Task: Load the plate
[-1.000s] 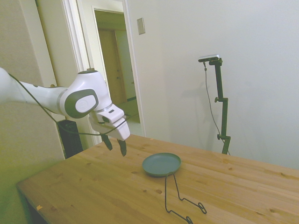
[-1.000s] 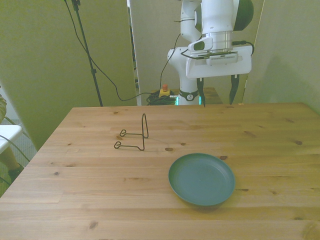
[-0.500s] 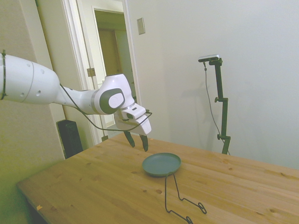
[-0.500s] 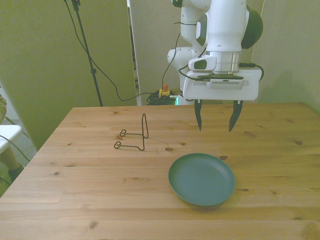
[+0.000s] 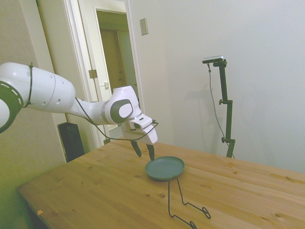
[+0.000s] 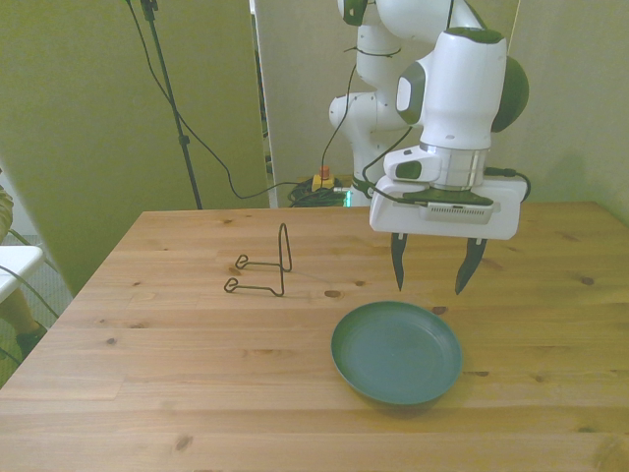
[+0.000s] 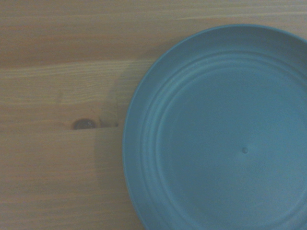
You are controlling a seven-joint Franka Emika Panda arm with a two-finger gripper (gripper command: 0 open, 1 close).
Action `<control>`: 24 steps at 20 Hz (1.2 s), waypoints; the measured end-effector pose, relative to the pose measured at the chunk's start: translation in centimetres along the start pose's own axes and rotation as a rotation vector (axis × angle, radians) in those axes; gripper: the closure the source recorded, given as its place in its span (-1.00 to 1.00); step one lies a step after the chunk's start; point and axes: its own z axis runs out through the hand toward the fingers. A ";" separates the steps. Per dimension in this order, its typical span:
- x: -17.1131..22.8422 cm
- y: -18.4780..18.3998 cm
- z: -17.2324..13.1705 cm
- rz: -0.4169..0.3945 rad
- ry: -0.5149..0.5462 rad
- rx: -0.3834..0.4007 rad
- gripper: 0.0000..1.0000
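Note:
The teal plate (image 6: 397, 352) lies flat on the wooden table (image 6: 177, 374), toward the front view's right; it also shows in the side view (image 5: 165, 167) and fills much of the wrist view (image 7: 225, 134). My gripper (image 6: 429, 279) hangs open and empty just above the table, over the plate's far rim, fingers pointing down. In the side view the gripper (image 5: 144, 151) sits just left of the plate. A thin black wire plate stand (image 6: 265, 265) stands empty on the table at the front view's left of the plate, and in the side view (image 5: 183, 202) nearer the camera.
Bare wood table (image 5: 86, 191) surrounds the plate. A dark knot (image 7: 84, 124) marks the board beside the plate's rim. Cables and a red button (image 6: 321, 177) lie behind the table's far edge. A doorway (image 5: 114, 62) opens behind the arm.
The arm has reached forward and down over the last second, bringing the open gripper from higher over the table to just above the plate's far rim. Plate and stand have not moved.

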 end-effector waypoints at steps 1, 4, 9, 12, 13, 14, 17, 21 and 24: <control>0.1 -0.2 0.5 0.003 0.003 -0.007 -1.00; 0.3 -1.1 1.7 0.008 0.022 -0.026 -1.00; -0.3 -2.7 3.9 0.003 0.020 -0.044 -1.00; -0.9 -3.4 4.8 -0.006 0.023 -0.051 -1.00; -1.0 -3.6 5.0 -0.008 0.023 -0.051 -1.00; -1.1 -3.7 5.1 -0.010 0.023 -0.051 -1.00; -1.5 -3.9 5.3 -0.015 0.024 -0.054 -1.00; -1.9 -4.3 5.6 -0.021 0.025 -0.056 -1.00; -1.9 -4.9 5.6 -0.019 0.038 -0.054 -1.00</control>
